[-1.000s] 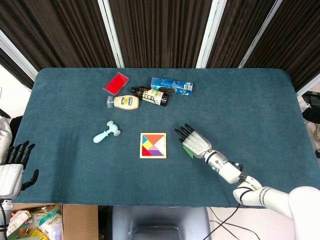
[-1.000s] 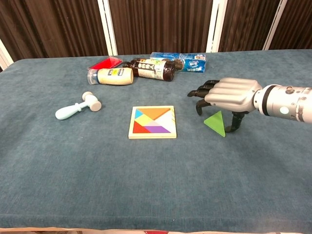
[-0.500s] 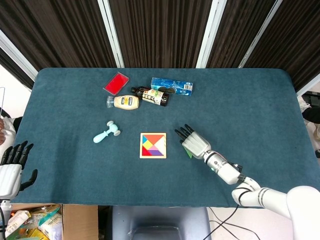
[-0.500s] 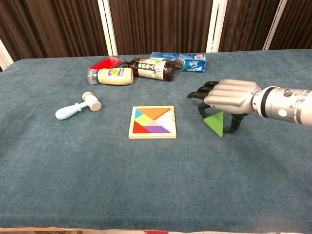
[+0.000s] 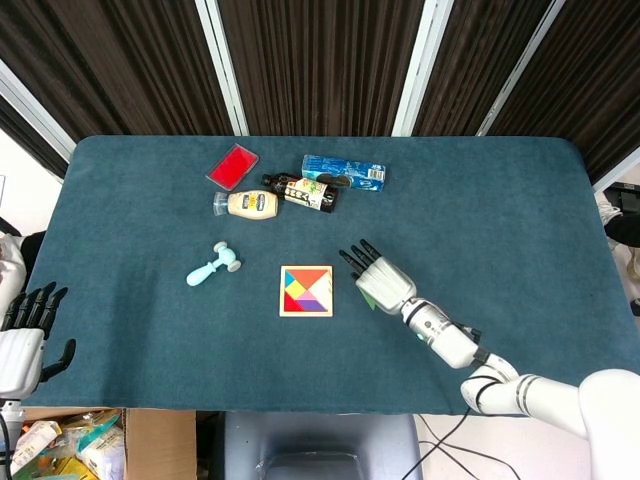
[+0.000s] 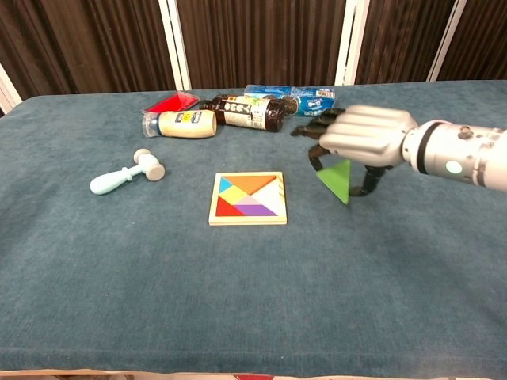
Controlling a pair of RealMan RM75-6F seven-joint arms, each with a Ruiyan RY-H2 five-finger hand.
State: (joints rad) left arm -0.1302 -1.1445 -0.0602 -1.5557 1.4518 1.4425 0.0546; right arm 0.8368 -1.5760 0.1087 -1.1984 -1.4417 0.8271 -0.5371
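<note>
I had the green triangle [image 6: 336,180] pinched under the right hand [image 6: 360,136], thumb below and fingers [image 6: 313,127] arched over it, so the piece hung point-down and clear of the cloth. It sat just to the right of the puzzle tray [image 6: 248,198], apart from it and raised above the table [image 6: 238,301]. I held it from above like that, I judge, so the flat face stayed free to be laid down. From the head view, the right hand [image 5: 378,283] covered nearly all of the piece; only a sliver of green showed at its edge.

The tray lay flat with its coloured pieces seated; a pale gap showed at its right side, the side nearest the triangle.

Left of the tray and well apart lay the toy hammer [image 6: 127,174]. Beyond the tray, at the far side, two bottles [image 6: 214,117] lay on their sides, touching, with a red box [image 6: 170,102] behind the pale one and a blue packet [image 6: 293,97] behind the dark one.

My left hand [image 5: 28,325] hung off the table's near left corner, far from the tray, fingers spread and holding nothing.
</note>
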